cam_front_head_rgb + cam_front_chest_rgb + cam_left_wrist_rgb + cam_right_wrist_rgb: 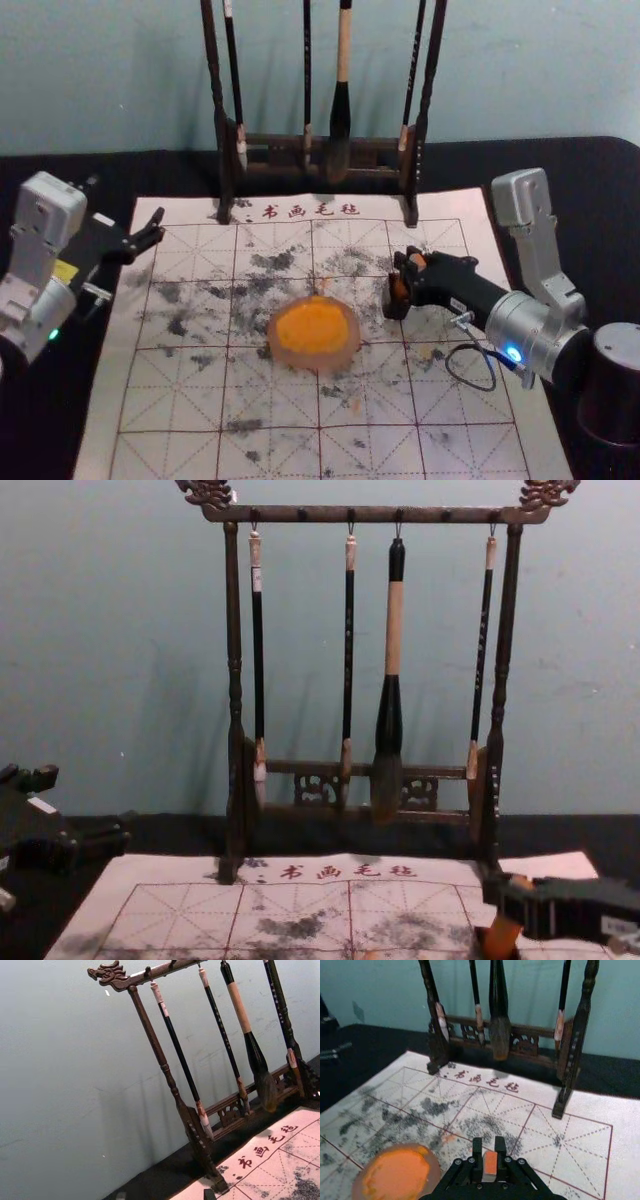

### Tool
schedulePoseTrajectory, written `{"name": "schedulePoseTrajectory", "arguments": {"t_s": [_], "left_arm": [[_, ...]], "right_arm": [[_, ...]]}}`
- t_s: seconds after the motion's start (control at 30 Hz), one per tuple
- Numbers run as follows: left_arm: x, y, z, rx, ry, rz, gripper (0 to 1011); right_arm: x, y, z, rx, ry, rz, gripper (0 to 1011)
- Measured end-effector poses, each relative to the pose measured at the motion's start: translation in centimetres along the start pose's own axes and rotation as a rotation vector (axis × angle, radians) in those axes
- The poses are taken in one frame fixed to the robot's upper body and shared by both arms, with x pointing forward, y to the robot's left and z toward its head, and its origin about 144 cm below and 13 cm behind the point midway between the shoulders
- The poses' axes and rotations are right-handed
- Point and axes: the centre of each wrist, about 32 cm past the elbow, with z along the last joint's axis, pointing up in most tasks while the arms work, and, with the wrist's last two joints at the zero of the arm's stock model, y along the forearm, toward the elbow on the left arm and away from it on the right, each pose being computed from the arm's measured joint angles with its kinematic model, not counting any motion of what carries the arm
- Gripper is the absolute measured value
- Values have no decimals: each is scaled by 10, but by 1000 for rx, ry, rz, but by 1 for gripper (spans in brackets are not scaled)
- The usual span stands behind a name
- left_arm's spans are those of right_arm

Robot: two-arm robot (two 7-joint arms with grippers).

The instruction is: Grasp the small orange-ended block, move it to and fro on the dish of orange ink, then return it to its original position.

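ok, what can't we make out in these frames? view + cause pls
- Side faces of the orange-ended block: right wrist view, behind the fingers of the right hand.
- Near edge of the ink dish: right wrist view, bottom edge.
- Top of the brush rack: head view, top edge.
- Most of the left hand: left wrist view, bottom edge.
- Handle lettering, second brush from left: chest view, too small.
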Motion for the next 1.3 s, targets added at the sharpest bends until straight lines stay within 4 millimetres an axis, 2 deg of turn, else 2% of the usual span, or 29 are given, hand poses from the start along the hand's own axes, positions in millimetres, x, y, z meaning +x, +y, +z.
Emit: {"name": "schedulePoseTrajectory", "arguments": {"t_s": [0.37, 0.73, 1.0, 1.3], "left_arm": [[0, 0, 0, 0, 0, 0, 1001], [0, 0, 0, 0, 0, 0, 1001], [0, 0, 0, 0, 0, 0, 1001], [0, 0, 0, 0, 0, 0, 1001]], "right_arm": [[7, -10, 19, 38, -37, 32, 131], [30, -11, 51, 96, -173, 119, 131], [34, 10, 68, 80, -256, 256, 130], [26, 38, 82, 28, -333, 405, 130]]}}
